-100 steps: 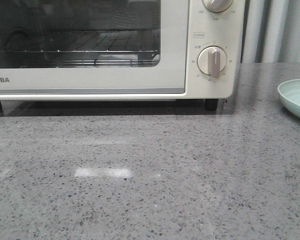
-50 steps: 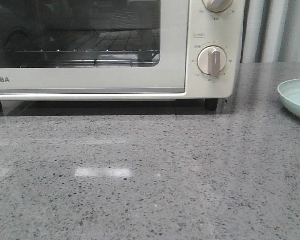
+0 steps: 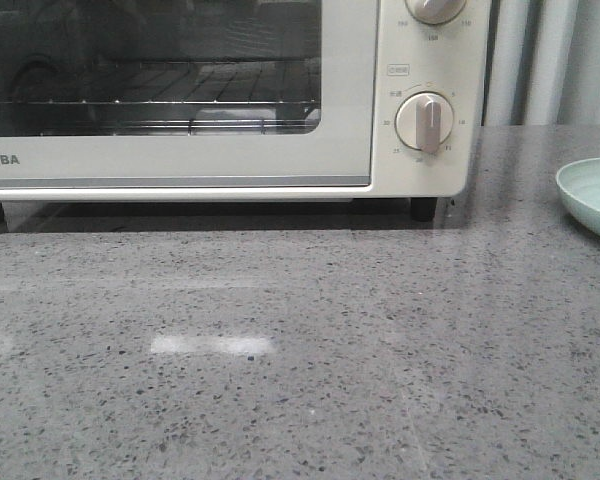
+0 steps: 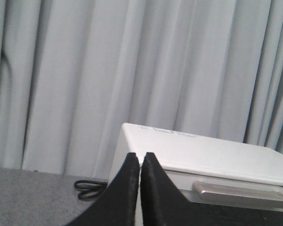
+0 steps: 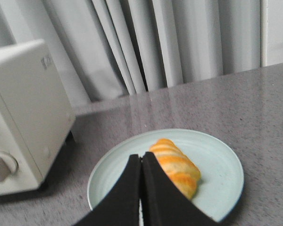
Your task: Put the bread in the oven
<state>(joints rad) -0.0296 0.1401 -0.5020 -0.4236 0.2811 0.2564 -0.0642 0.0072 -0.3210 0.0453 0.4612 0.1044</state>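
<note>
The cream-white oven [image 3: 230, 150] stands at the back of the grey table with its glass door shut and its wire rack [image 3: 160, 105] bare behind the glass. It also shows in the left wrist view [image 4: 203, 160] and the right wrist view [image 5: 23, 108]. The golden-orange striped bread [image 5: 177, 167] lies on a pale green plate [image 5: 217, 188], whose edge shows at the far right of the front view [image 3: 592, 195]. My right gripper [image 5: 141, 157] is shut and empty, above the plate beside the bread. My left gripper [image 4: 140, 157] is shut and empty, before the oven's upper corner.
A silver door handle [image 4: 240, 194] runs along the oven's front top. A black cable [image 4: 89, 189] lies coiled beside the oven. Two beige dials [image 3: 425, 120] sit on the oven's right panel. Grey curtains [image 4: 132, 61] hang behind the table.
</note>
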